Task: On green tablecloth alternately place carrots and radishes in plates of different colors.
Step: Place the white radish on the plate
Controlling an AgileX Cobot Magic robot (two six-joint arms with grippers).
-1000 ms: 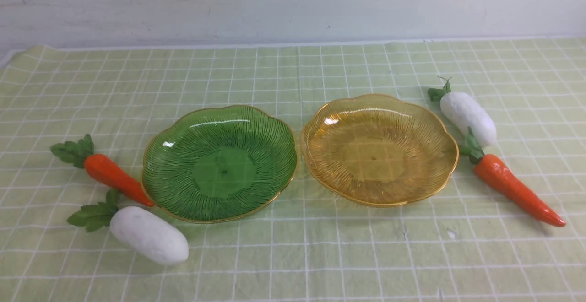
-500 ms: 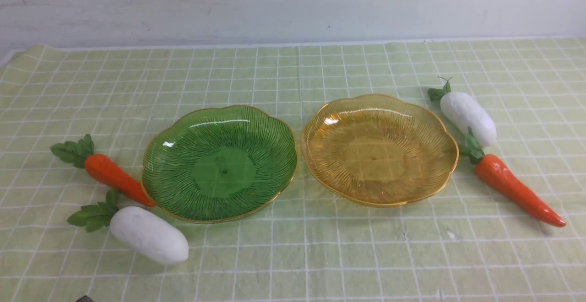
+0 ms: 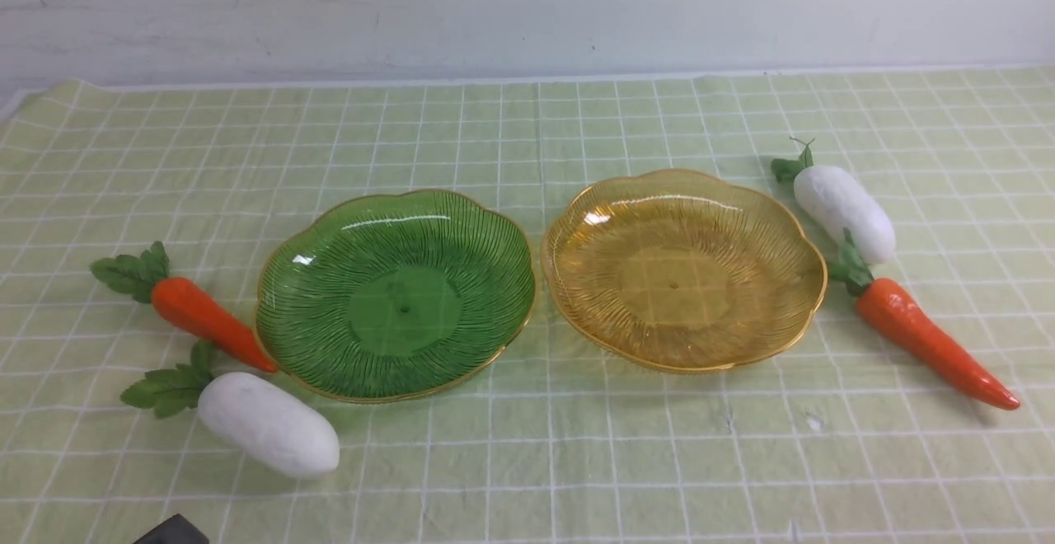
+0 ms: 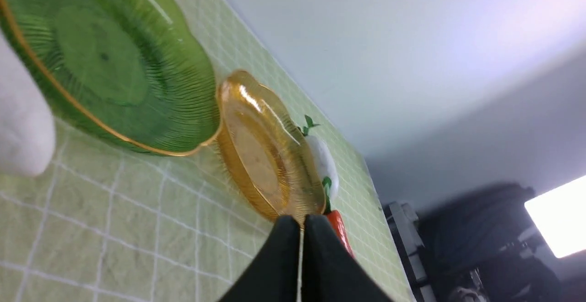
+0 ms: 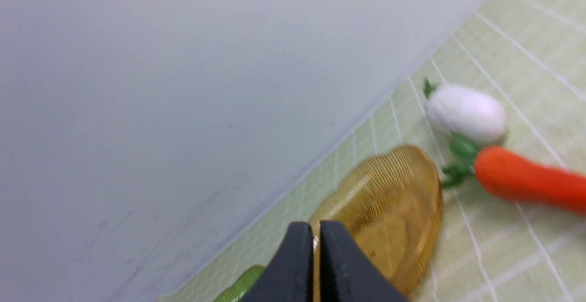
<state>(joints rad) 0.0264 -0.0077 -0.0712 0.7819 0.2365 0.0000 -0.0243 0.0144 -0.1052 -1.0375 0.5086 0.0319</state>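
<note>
Green ribbed plastic plate [image 3: 396, 293], amber ribbed plate [image 3: 684, 268]: bare. Left pincer [image 4: 300, 223], right pincer [image 5: 316, 229]: closed, empty. First pick pending: yet to open over orange toy carrot [image 3: 206, 323].

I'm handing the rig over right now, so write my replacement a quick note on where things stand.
Left gripper shut, empty; right gripper shut, empty.
Green plate and amber plate side by side on the green tablecloth, both empty.
Left carrot and left radish lie left of the green plate; right radish and right carrot right of the amber plate.
Done: nothing placed. Left: all four vegetables into the plates.
</note>
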